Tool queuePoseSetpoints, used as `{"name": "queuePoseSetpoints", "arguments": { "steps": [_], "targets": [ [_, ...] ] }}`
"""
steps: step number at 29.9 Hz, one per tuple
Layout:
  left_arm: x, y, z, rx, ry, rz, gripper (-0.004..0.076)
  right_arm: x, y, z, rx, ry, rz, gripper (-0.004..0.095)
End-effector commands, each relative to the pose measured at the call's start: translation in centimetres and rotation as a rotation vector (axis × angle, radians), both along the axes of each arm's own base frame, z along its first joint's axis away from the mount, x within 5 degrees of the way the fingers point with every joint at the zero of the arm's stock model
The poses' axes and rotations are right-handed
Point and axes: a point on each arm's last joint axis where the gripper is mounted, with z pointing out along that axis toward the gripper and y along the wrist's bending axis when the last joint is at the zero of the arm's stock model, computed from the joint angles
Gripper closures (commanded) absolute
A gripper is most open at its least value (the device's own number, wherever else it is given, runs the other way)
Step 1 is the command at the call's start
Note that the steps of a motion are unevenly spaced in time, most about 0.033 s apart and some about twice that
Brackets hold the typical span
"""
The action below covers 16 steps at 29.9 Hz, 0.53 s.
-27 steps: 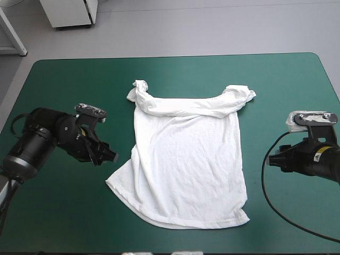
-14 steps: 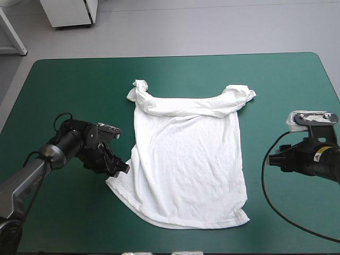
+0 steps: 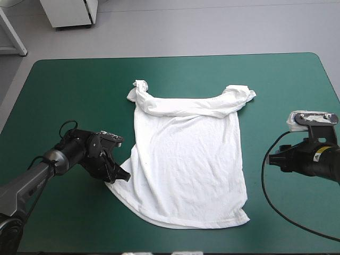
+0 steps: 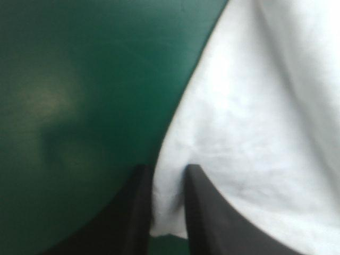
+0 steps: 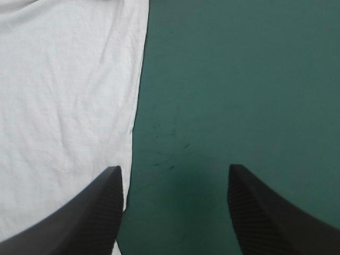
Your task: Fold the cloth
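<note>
Left gripper (image 4: 169, 204) is found all but closed on the T-shirt (image 3: 188, 154), with the near-left hem corner pinched between its black fingers. The T-shirt is spread flat mid-table on the teal-green cover (image 3: 64, 85); its long axis runs from far edge to near edge, collar at the far end. Right gripper (image 5: 175, 207) is held wide open and empty beside the T-shirt's right edge. The left arm is judged to lead, closing on the corner.

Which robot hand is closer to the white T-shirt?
Left. The left gripper pinches the near-left corner of the T-shirt; the right gripper sits open, apart from its right side.
</note>
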Motion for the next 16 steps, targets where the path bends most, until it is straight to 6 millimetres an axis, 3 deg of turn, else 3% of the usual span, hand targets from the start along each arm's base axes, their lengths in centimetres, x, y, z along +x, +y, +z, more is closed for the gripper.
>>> {"name": "queuePoseSetpoints", "arguments": {
  "steps": [1,8,13,16],
  "targets": [
    [-0.6,-0.6,-0.5,-0.048,0.029,0.002,0.0729,0.5,0.0,0.2,0.002,-0.003,-0.003,0.0368],
    [-0.5,-0.7,-0.5,-0.065,0.020,0.009,0.0734,1.5,2.3,-3.1,0.205,0.130,0.077,0.0374],
    [-0.5,-0.7,-0.5,-0.066,0.016,0.009,0.0734,1.1,2.6,-5.9,0.183,0.224,0.096,0.0445],
    [-0.5,-0.8,-0.4,-0.075,0.019,0.015,0.0734,0.6,4.3,-6.9,0.177,0.240,0.177,0.0469]
  ]
}}
